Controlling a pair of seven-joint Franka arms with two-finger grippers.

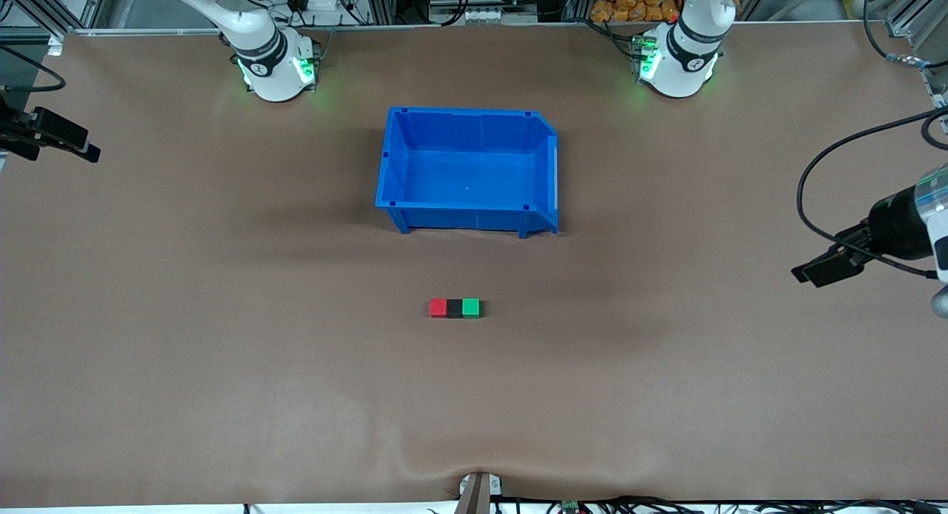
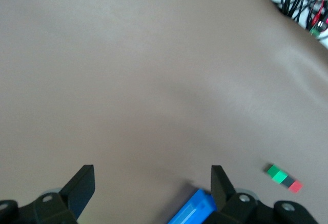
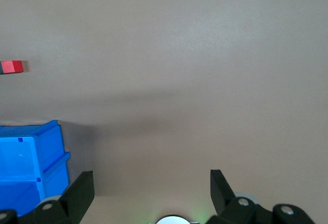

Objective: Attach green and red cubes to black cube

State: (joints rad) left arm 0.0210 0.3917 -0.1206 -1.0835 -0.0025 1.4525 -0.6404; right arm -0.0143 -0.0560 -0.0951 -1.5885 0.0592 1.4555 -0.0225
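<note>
The red cube (image 1: 438, 307), the black cube (image 1: 454, 308) and the green cube (image 1: 471, 307) lie in one touching row on the table, black in the middle, nearer to the front camera than the blue bin. The left wrist view shows the same row: green (image 2: 277, 174), black (image 2: 288, 181), red (image 2: 295, 186). In the right wrist view only the red cube (image 3: 12, 66) and a sliver of the black cube show. My left gripper (image 1: 815, 269) (image 2: 152, 183) hangs open and empty over the left arm's end of the table. My right gripper (image 1: 81, 147) (image 3: 152, 185) hangs open and empty over the right arm's end.
An empty blue bin (image 1: 463, 219) (image 2: 195, 209) (image 3: 31, 162) stands mid-table between the cubes and the arm bases. A brown mat covers the table. Cables run along the table's edge nearest the front camera.
</note>
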